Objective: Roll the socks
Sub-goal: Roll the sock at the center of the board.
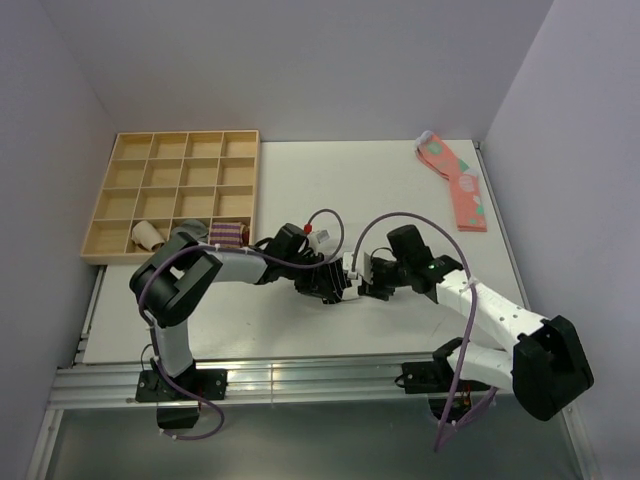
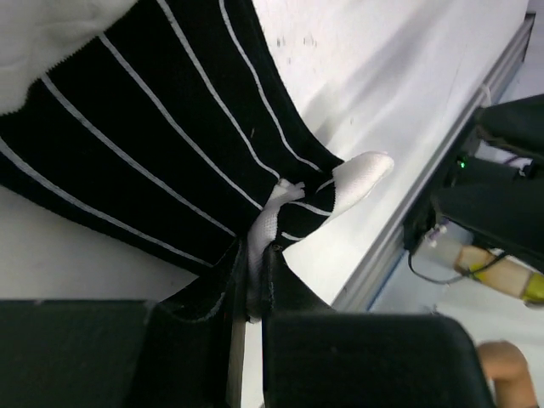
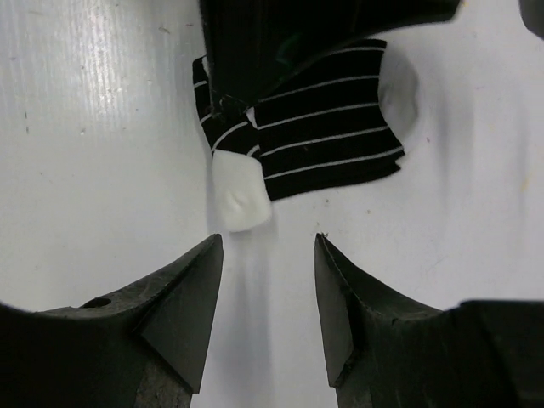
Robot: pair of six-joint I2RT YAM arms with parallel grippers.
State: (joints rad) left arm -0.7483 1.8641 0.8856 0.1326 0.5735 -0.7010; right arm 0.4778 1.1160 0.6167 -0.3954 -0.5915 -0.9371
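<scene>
The black socks [image 3: 327,127] with thin white stripes lie bunched on the white table, with a white end [image 3: 240,197] pointing toward my right gripper. My left gripper [image 2: 252,263] is shut on a fold of white trim and black fabric of the socks [image 2: 153,144]; a white tip [image 2: 364,174] sticks out beyond it. My right gripper [image 3: 268,242] is open and empty, just short of the white end and not touching it. In the top view the left gripper [image 1: 330,283] and the right gripper [image 1: 364,278] meet at mid-table and hide most of the socks.
A wooden compartment tray [image 1: 170,160] stands at the back left, holding a beige roll [image 1: 148,236] and a maroon striped bundle [image 1: 228,234]. Pink patched socks [image 1: 455,180] lie at the far right. A metal rail [image 1: 300,378] runs along the near table edge.
</scene>
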